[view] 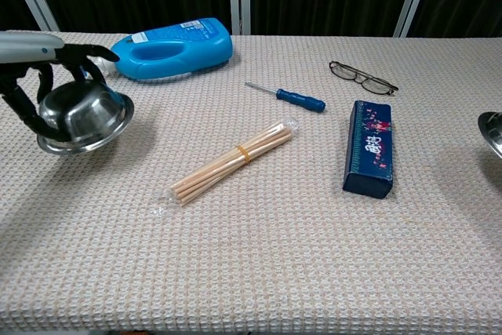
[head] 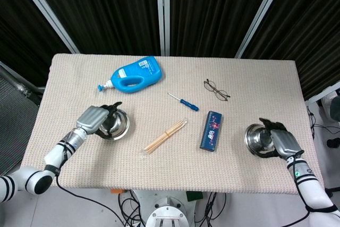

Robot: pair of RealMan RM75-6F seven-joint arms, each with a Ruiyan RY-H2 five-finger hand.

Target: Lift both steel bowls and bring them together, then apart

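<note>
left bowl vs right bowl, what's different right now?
The left bowl sits near the table's left side, the right bowl near the right edge. In the chest view the left bowl shows whole, the right bowl only as a sliver. Shared: both are steel, each under its own hand (left hand, right hand).

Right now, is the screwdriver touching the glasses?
No, the screwdriver lies apart from the glasses, with bare cloth between them.
</note>
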